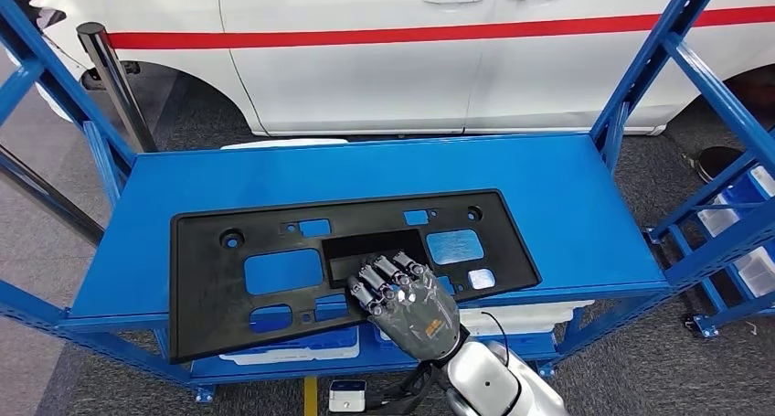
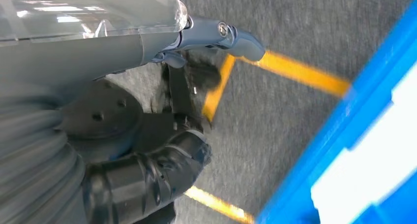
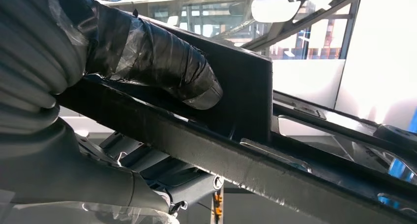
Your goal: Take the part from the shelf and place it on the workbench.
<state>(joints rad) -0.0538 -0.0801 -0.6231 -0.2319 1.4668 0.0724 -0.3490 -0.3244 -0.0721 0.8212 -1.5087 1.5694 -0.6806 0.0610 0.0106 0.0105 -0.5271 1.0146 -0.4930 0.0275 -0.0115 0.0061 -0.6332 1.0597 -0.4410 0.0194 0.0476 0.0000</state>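
Part point(image 1: 274, 270): flat black panel with cutouts, gripped by right hand point(image 1: 407, 302)

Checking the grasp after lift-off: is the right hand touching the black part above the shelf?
Touching. The right wrist view shows the right hand with its thumb pressed against the black part; the head view agrees.

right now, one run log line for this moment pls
stage: grasping part | right hand: grips near edge of black part | part: held above blue shelf | left hand: hangs over floor, holds nothing
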